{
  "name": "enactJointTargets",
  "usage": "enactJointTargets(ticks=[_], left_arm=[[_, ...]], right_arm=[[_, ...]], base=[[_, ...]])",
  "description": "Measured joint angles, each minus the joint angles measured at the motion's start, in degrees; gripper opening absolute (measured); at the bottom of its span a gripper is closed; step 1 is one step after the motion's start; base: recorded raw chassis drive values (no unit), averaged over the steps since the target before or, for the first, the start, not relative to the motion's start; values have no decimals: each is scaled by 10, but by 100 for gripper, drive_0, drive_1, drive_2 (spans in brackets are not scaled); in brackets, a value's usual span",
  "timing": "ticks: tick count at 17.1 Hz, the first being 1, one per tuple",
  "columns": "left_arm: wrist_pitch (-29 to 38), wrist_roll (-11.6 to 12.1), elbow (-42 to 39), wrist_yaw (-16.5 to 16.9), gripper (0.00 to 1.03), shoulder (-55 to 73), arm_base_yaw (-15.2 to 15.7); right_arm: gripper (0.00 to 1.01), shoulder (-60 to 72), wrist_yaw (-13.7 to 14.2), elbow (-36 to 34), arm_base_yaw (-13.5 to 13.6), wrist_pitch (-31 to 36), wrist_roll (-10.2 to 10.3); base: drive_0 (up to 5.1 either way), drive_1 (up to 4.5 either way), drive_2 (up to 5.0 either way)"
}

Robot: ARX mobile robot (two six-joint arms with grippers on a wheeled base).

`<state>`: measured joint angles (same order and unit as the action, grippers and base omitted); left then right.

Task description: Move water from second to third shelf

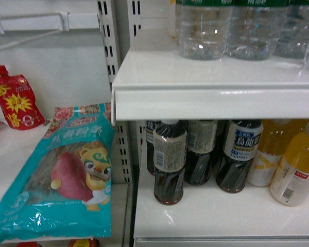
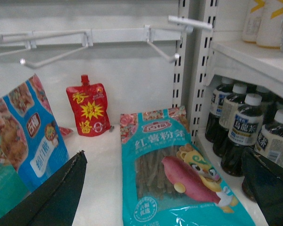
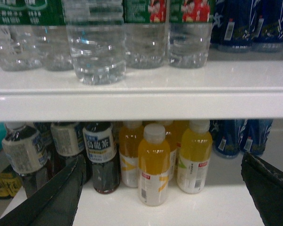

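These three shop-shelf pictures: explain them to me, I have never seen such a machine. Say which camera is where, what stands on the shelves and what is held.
A wheeled robot with two arms took them. The head picture looks forward at the white metal shelves. The other two come from cameras on each wrist; the dark shapes in the bottom corners are the open left gripper and right gripper. Neither holds anything. Up top stand clear ribbed plastic water bottles with green labels showing red-shirted players. Below stand dark tea bottles and yellow juice bottles. To the left lie a teal noodle packet and a red spouted pouch.
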<state>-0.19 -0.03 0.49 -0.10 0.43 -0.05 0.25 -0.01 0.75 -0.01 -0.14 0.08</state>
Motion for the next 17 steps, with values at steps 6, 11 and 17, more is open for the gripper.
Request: enactJointTargets(ticks=[6,11,17], left_arm=[[-2,0,0,0,98,0,0],[-2,0,0,1,98,0,0],[-1,0,0,1,98,0,0]], right_arm=[[98,0,0,0,0,-2,-1],[98,0,0,0,0,-2,-1],[98,0,0,0,0,-2,-1]], base=[[0,0,0],[0,0,0],[0,0,0]])
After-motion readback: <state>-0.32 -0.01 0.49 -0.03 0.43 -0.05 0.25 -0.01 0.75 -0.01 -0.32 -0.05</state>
